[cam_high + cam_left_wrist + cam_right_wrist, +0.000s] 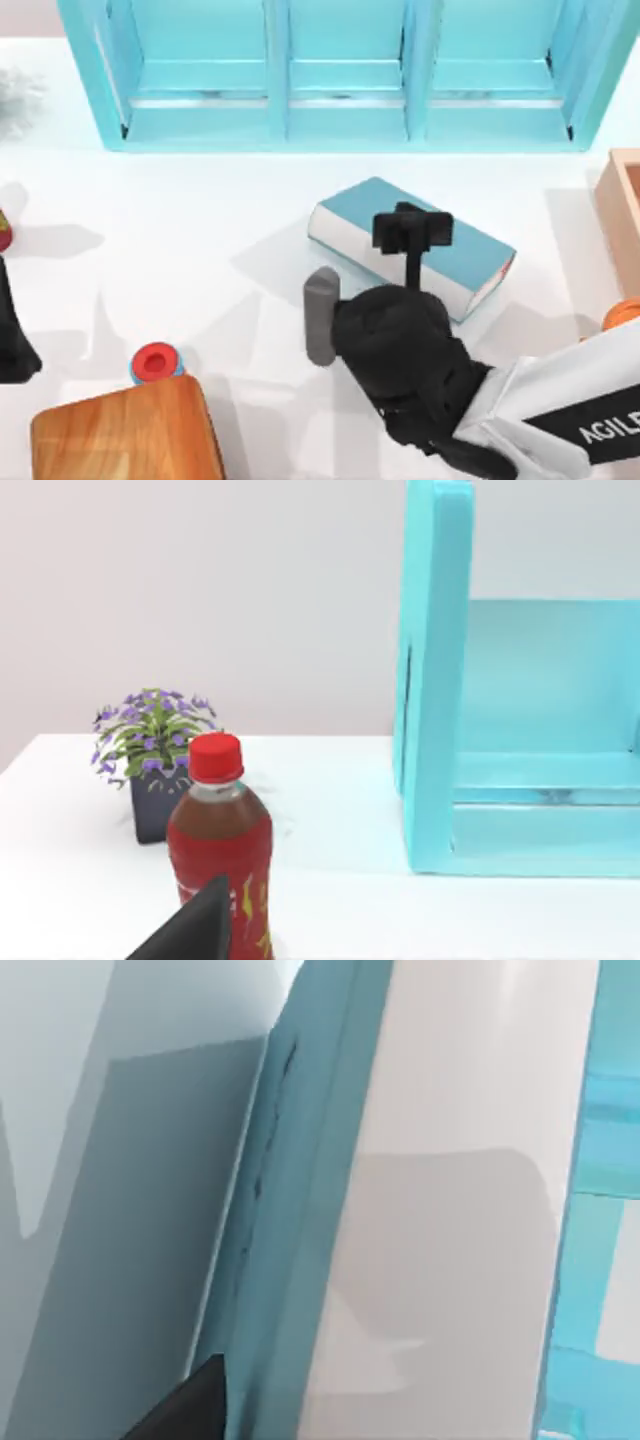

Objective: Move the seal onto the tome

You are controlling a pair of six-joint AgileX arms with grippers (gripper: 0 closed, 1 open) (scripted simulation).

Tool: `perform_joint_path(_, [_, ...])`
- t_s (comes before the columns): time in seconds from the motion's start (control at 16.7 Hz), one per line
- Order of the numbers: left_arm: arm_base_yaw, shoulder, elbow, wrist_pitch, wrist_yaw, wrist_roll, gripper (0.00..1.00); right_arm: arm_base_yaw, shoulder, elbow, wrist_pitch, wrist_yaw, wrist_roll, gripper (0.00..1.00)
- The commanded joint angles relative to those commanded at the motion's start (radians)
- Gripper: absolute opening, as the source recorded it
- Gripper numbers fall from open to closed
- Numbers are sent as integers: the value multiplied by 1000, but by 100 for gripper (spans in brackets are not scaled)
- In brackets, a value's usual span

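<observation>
Shelf unit (340, 75) blocks behind tome (450, 250); table (200, 250) left prob. free.

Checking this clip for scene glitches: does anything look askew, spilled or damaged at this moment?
Nothing spilled or damaged. The tome lies flat but at an angle to the shelf unit, which looks like placement, not a fault. The right claw hangs over it. The bottle and potted plant stand upright.

- A rendered tabletop test scene: plain white table (200, 260) under blank pale walls.
- At twelve o'clock, a glossy teal-blue shelf unit (340, 80); a potted purple-flowered plant (150, 745) adds a homely touch.
</observation>
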State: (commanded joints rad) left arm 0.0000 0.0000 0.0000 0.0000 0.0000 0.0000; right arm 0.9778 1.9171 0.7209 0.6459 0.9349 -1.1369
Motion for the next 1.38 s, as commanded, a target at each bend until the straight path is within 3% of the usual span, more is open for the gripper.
perform_joint_path(0.42, [0, 0, 0, 0, 0, 0, 100, 305, -185, -97, -406, 234, 378, 100])
perform_joint_path(0.78, [0, 0, 0, 0, 0, 0, 100, 364, -225, -113, -465, 280, 439, 100])
perform_joint_path(1.08, [0, 0, 0, 0, 0, 0, 100, 295, -204, -48, -520, 222, 468, 100])
perform_joint_path(1.38, [0, 0, 0, 0, 0, 0, 100, 3, -160, 192, -792, -9, 583, 100])
